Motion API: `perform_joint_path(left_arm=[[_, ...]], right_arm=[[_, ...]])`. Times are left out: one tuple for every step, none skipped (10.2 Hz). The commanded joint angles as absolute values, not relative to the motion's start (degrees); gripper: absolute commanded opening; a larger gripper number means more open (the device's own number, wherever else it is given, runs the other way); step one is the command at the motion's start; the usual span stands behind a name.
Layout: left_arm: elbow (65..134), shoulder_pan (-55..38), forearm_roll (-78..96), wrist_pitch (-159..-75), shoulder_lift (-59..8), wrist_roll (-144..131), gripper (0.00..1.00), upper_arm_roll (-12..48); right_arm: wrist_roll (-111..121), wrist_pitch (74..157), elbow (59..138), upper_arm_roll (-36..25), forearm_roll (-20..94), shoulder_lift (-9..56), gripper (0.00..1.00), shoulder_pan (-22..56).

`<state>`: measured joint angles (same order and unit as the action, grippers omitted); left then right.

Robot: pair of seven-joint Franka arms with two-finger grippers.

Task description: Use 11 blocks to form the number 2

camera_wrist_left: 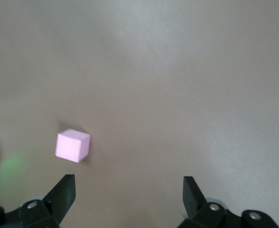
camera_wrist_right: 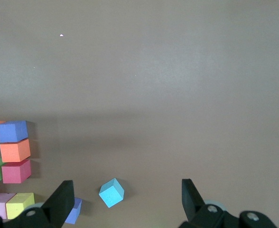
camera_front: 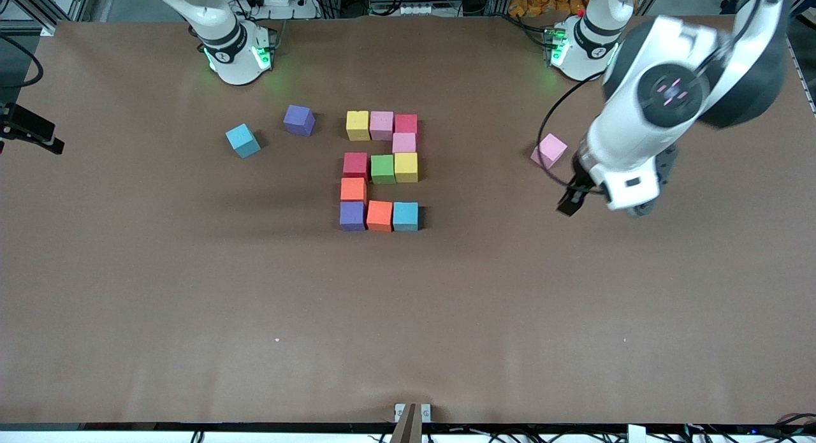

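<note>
The number 2 (camera_front: 382,169) lies mid-table, built of several blocks that touch one another: yellow, pink, red, green, orange, purple and cyan. One edge of it shows in the right wrist view (camera_wrist_right: 15,151). A loose pink block (camera_front: 549,150) (camera_wrist_left: 73,145) sits toward the left arm's end. My left gripper (camera_wrist_left: 128,183) (camera_front: 569,201) hangs open and empty over bare table beside it. A loose cyan block (camera_front: 243,140) (camera_wrist_right: 111,192) and a loose purple block (camera_front: 299,120) (camera_wrist_right: 74,210) lie toward the right arm's end. My right gripper (camera_wrist_right: 127,186) is open and empty high over bare table beside those two, at the left edge of the front view.
A brown mat (camera_front: 191,290) covers the whole table. The two arm bases (camera_front: 236,54) (camera_front: 580,48) stand along its edge farthest from the front camera. A small bracket (camera_front: 412,412) sits at the edge nearest that camera.
</note>
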<state>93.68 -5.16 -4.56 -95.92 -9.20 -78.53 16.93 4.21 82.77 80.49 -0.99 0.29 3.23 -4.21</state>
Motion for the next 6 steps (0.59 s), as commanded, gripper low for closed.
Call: perform_joint_path(left_arm=[[96.77,-1.51,-2.90,-95.46,-3.79,-64.50,1.00,16.96],[96.68,-0.97,-3.25,-95.19,-3.17,-58.25,1.00,16.79],[96.51,-0.97,-3.51,-95.19,-2.82,-52.09,1.00,14.79],[96.50,-1.05,-3.43,-95.10,-1.94,-45.33,1.00,13.37],[96.07,-1.05,-3.25,-94.49,-1.59,-37.43,1.00,11.71],[95.37,-1.40,-2.99,-93.79,-0.97,-28.83,1.00,9.69]], right_arm=[[4.92,82.44,80.16,-0.18,0.26,3.08,1.00,-5.01],[4.92,82.44,80.16,-0.18,0.35,3.08,1.00,-5.10],[4.92,82.44,80.07,-0.18,0.53,3.08,1.00,-5.10],[4.92,82.44,80.16,-0.18,0.53,3.16,1.00,-4.92],[4.92,82.44,80.16,-0.18,0.61,3.16,1.00,-4.92],[4.92,82.44,80.16,-0.09,0.62,3.16,1.00,-4.92]])
